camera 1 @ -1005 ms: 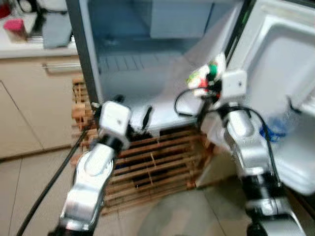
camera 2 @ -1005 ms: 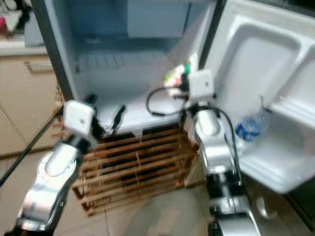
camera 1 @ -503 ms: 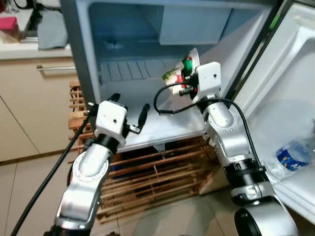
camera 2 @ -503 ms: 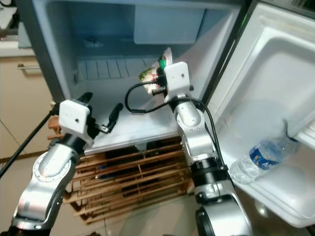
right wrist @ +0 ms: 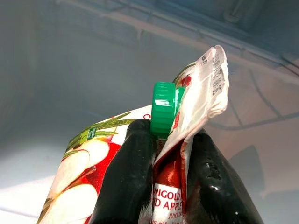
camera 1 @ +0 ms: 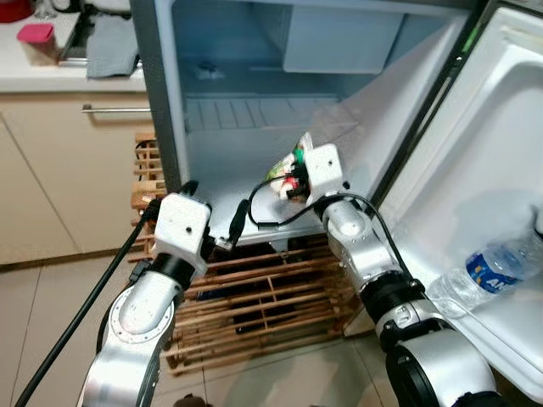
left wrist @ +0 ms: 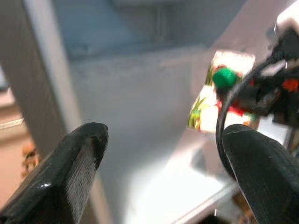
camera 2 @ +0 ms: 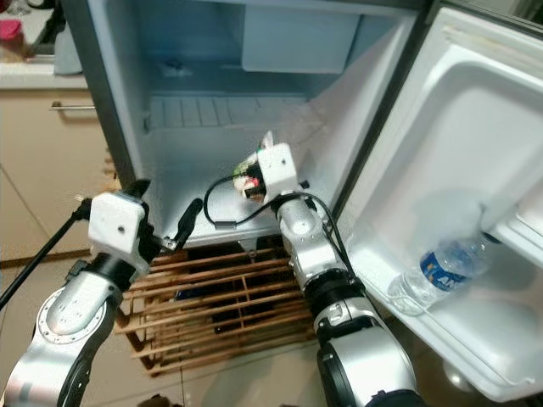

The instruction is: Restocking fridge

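Fridge (camera 1: 229, 148) open, shelf bare. My right gripper (right wrist: 161, 154) pinches the juice carton (right wrist: 117, 163) by its top seam, low over the shelf. Left gripper (left wrist: 159, 158) spread, empty. Carton probably tips when I let go.

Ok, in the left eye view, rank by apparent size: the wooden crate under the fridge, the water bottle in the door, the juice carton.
1. wooden crate
2. water bottle
3. juice carton, partly hidden behind the right gripper, so its rank is unsure.

Home kitchen; open fridge (camera 1: 254, 127); counter (camera 1: 51, 80); drawer fronts (camera 1: 51, 178).
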Tool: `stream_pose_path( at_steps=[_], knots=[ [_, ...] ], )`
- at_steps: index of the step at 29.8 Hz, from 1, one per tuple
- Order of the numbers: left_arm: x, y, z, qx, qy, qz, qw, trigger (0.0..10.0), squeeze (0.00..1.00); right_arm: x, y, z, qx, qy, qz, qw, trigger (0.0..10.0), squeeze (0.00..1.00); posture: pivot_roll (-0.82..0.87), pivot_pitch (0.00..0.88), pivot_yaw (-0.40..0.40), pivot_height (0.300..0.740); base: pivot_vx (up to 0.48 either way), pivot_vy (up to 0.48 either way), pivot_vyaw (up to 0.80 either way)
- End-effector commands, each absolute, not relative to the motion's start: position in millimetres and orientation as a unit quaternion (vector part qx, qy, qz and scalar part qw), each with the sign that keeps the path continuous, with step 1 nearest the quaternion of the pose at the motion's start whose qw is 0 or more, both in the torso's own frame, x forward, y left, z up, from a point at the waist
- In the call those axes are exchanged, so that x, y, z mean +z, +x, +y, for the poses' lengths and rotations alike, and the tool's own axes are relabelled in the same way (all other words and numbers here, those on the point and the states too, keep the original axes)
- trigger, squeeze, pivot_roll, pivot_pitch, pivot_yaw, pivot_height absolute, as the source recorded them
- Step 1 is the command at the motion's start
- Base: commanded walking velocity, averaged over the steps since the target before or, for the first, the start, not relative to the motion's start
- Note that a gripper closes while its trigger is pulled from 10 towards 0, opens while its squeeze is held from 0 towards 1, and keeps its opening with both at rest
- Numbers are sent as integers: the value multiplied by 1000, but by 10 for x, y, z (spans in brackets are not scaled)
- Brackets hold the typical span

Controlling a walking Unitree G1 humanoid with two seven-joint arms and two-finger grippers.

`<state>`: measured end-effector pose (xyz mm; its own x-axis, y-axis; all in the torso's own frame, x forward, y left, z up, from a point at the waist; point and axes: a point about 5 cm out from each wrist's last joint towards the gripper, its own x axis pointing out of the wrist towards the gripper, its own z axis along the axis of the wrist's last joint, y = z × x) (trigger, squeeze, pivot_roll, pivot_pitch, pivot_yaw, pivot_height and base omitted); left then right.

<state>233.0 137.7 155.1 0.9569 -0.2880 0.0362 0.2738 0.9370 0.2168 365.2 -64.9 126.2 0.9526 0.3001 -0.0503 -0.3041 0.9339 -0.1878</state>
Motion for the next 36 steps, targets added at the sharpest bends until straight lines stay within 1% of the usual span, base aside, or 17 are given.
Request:
stream_pose_path(
  at_steps=[1, 2, 4, 6, 9, 11, 13, 15, 16, 18, 23, 24, 26, 34, 35, 36],
  knots=[
    [1626, 2309, 1344, -146, 108, -46, 982, 10000, 0, 1389, 3710, -670, 141, -97, -14, 985, 0, 0, 161, 61, -115, 740, 0, 0, 0],
    [1622, 2271, 1336, -145, 108, -42, 983, 10000, 0, 1494, 3751, -621, 137, -91, -37, 986, 0, 0, 178, 62, -124, 740, 0, 0, 0],
    [1622, 2256, 1330, -145, 108, -42, 983, 10000, 0, 1532, 3762, -603, 137, -88, -46, 986, 0, 0, 182, 61, -126, 740, 0, 0, 0],
    [1631, 2217, 1322, -144, 109, -41, 983, 10000, 0, 1715, 3794, -512, 146, -83, -90, 982, 0, 0, 208, 65, -136, 740, 0, 0, 0],
    [1647, 2159, 1334, -136, 108, -38, 984, 10000, 0, 2120, 3812, -354, 166, -76, -174, 968, 0, 0, 233, 68, -153, 740, 0, 0, 0],
    [1648, 2143, 1336, -134, 108, -37, 984, 10000, 0, 2209, 3809, -325, 171, -72, -191, 964, 0, 0, 240, 69, -159, 740, 0, 0, 0],
    [1635, 2103, 1340, -126, 104, -32, 986, 10000, 0, 2432, 3778, -206, 197, -69, -230, 951, 0, 0, 256, 65, -177, 740, 0, 0, 0],
    [1623, 2079, 1332, -122, 100, -29, 987, 10000, 0, 2537, 3754, -121, 215, -64, -249, 942, 0, 0, 263, 62, -184, 740, 0, 0, 0],
    [1623, 2079, 1332, -122, 100, -29, 987, 10000, 0, 2537, 3754, -121, 215, -64, -249, 942, 0, 0, 263, 62, -184, 740, 0, 0, 0],
    [1620, 2062, 1305, -120, 99, -28, 987, 10000, 0, 2540, 3765, -18, 232, -66, -244, 939, 0, 0, 276, 64, -198, 740, 0, 0, 0],
    [1613, 2042, 1300, -117, 99, -25, 988, 10000, 0, 2659, 3767, 52, 245, -63, -254, 933, 0, 0, 290, 70, -208, 740, 0, 0, 0],
    [1604, 2022, 1340, -107, 99, -20, 989, 10000, 0, 2779, 3745, 106, 260, -72, -273, 923, 0, 0, 287, 70, -216, 740, 0, 0, 0],
    [1595, 2012, 1351, -102, 99, -18, 990, 10000, 0, 2794, 3748, 138, 262, -86, -275, 921, 0, 0, 285, 72, -216, 740, 0, 0, 0],
    [1584, 1970, 1341, -95, 107, -13, 990, 10000, 0, 2741, 3797, 201, 233, -122, -262, 929, 0, 0, 314, 104, -223, 740, 0, 0, 0],
    [1576, 1952, 1351, -93, 109, -10, 990, 10000, 0, 2695, 3824, 179, 220, -122, -244, 936, 0, 0, 329, 117, -226, 740, 0, 0, 0],
    [1576, 1952, 1351, -93, 109, -10, 990, 10000, 0, 2695, 3824, 179, 220, -122, -244, 936, 0, 0, 329, 117, -226, 740, 0, 0, 0]
  ],
)
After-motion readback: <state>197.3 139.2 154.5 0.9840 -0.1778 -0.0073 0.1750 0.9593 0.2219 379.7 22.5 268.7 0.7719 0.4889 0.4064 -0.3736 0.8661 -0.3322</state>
